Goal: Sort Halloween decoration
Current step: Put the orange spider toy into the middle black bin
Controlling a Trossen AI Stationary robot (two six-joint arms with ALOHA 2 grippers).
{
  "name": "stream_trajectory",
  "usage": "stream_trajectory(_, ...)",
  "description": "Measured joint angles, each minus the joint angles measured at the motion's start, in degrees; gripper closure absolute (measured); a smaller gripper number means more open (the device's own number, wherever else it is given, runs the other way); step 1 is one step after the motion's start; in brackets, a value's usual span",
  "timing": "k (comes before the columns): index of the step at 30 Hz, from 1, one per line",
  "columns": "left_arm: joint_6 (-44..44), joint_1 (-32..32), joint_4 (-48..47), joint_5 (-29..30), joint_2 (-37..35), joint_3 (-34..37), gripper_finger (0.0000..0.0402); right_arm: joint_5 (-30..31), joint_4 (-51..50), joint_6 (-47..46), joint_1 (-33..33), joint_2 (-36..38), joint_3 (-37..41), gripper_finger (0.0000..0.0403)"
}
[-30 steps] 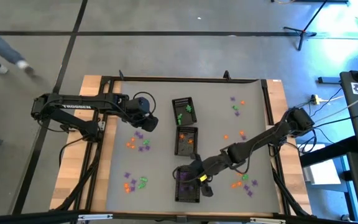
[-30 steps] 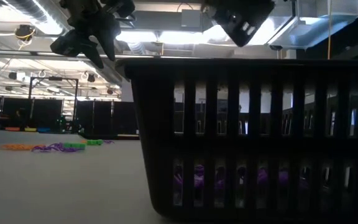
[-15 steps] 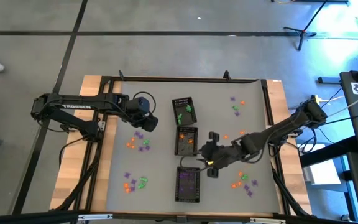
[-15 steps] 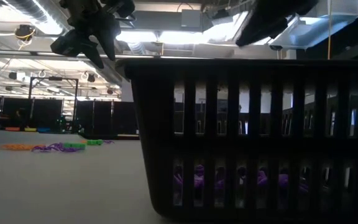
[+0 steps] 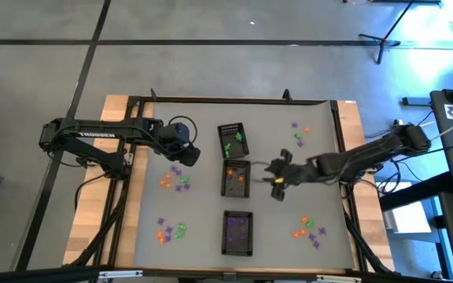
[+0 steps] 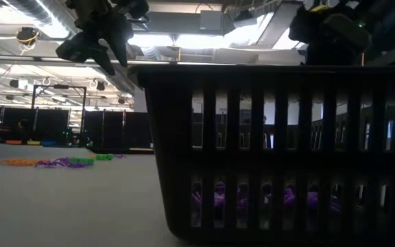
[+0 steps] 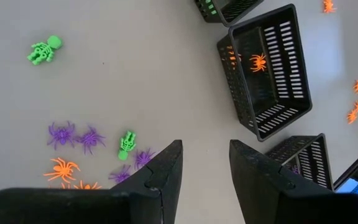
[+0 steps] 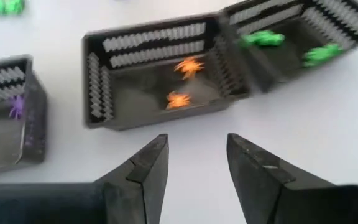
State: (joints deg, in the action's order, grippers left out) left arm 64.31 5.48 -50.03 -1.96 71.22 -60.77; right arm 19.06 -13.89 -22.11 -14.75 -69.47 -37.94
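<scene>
Your right gripper (image 5: 276, 182) hung with jaws apart and empty beside the orange tray (image 5: 237, 178); next came fetching another trinket, I'd judge

matt grey tabletop (image 5: 203, 212), slotted black plastic trays (image 5: 236, 179), glossy plastic trinkets (image 7: 43, 51).

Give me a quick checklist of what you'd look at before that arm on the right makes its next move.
1. Right claw empty, fingers apart: ok.
2. Right claw beside the middle black plastic slotted basket, away from the baskets: ok.
3. Middle basket holds only orange spiders: ok.
4. Far basket holds only green trinkets: ok.
5. Loose orange, green and purple trinkets remain on the grey table: not ok.
6. Left claw empty, hovering over its own pile: ok.
</scene>
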Motion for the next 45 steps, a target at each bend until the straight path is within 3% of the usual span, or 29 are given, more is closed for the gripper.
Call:
stream_trajectory(6,0.0,0.0,0.0,0.0,0.0,0.0,0.0278,3.3,-14.5,-7.3,2.1,7.9,3.3,0.0239)
stream_trajectory(11,0.0,0.0,0.0,0.0,0.0,0.0,0.0278,4.7,-23.3,-17.4,2.1,7.5,6.3,0.0239)
stream_trajectory(18,0.0,0.0,0.0,0.0,0.0,0.0,0.0278,4.3,-16.6,-25.1,3.7,5.2,13.7,0.0239)
stream_trajectory(26,0.0,0.0,0.0,0.0,0.0,0.0,0.0278,-2.4,-2.0,-24.0,8.6,3.8,20.4,0.0239)
stream_trajectory(32,0.0,0.0,0.0,0.0,0.0,0.0,0.0278,-2.6,-1.8,-22.7,8.8,3.7,20.9,0.0242)
stream_trajectory(37,0.0,0.0,0.0,0.0,0.0,0.0,0.0278,1.1,-3.0,-22.3,8.7,4.5,20.6,0.0257)
stream_trajectory(45,0.0,0.0,0.0,0.0,0.0,0.0,0.0278,4.3,-11.1,-18.8,8.8,4.8,13.1,0.0262)
